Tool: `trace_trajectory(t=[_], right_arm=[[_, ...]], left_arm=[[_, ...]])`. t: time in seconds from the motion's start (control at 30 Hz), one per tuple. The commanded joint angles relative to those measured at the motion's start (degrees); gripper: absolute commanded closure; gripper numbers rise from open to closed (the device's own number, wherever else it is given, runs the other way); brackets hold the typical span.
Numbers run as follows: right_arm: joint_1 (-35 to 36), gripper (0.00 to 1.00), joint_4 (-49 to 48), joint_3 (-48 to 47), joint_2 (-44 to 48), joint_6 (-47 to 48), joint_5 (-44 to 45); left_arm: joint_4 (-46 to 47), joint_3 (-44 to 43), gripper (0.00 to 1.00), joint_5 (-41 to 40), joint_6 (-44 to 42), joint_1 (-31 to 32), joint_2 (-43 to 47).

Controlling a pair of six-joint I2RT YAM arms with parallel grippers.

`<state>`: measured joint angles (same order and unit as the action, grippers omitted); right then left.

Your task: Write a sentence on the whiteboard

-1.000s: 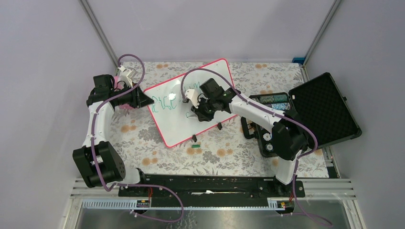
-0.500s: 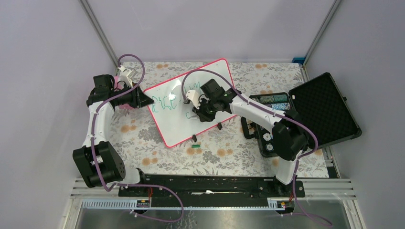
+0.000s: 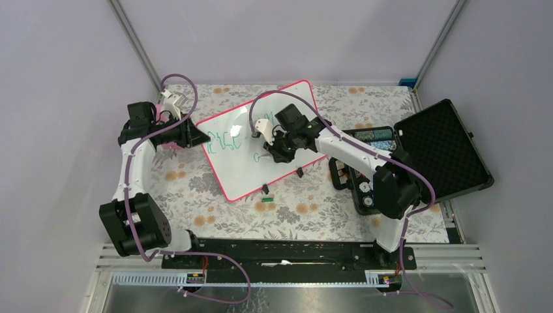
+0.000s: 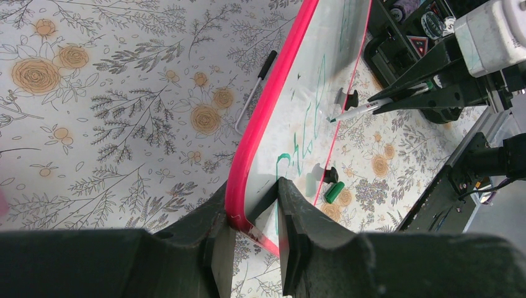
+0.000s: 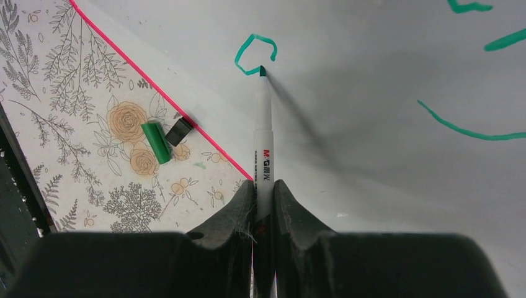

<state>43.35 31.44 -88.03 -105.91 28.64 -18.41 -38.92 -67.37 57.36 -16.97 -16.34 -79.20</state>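
we pinch the whiteboard [image 4: 291, 112], lying mid-scene, by its left rim in the left gripper [image 4: 254, 214] so it cannot slide | right gripper [image 5: 263, 189] clamps the marker [image 5: 263, 130], tip on board, forming the sentence [image 5: 254, 54]

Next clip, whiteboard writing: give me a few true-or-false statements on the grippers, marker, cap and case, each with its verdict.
1. The right gripper holds a green marker with its tip on the whiteboard. True.
2. The left gripper hangs open, clear of the board. False: it is shut on the board's pink-framed edge.
3. The green cap lies on the whiteboard. False: it lies on the floral tablecloth, beside the board's edge.
4. There is green writing on the board already. True.
5. The black case is closed. False: its lid stands open.
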Motion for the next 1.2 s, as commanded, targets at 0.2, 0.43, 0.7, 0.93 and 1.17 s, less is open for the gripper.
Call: trace_trajectory(t=[0.2,0.43,0.7,0.93,1.17], right_arm=[[-1.2,1.0,-1.56,-3.36,0.8,-0.07,3.3],[-1.23,1.0,-1.54,-4.13,0.34,-0.28,3.15],[-1.23,1.0,-0.56,-4.25,0.31,0.09,2.16],[-0.95,1.0,-0.51,-1.46,0.9,0.92,0.98],[-0.74,1.0,-0.13,-0.15,1.55,1.4,0.66]], left_arm=[[1.3,-0.52,1.0,-0.93,-3.11,0.56,1.11],[1.31,-0.39,1.0,-0.94,-3.24,0.5,1.07],[1.3,-0.35,1.0,-0.89,-3.24,0.56,1.12],[1.26,-0.48,1.0,-0.93,-3.24,0.55,1.05],[1.31,-0.47,1.0,-0.95,-3.24,0.5,1.14]])
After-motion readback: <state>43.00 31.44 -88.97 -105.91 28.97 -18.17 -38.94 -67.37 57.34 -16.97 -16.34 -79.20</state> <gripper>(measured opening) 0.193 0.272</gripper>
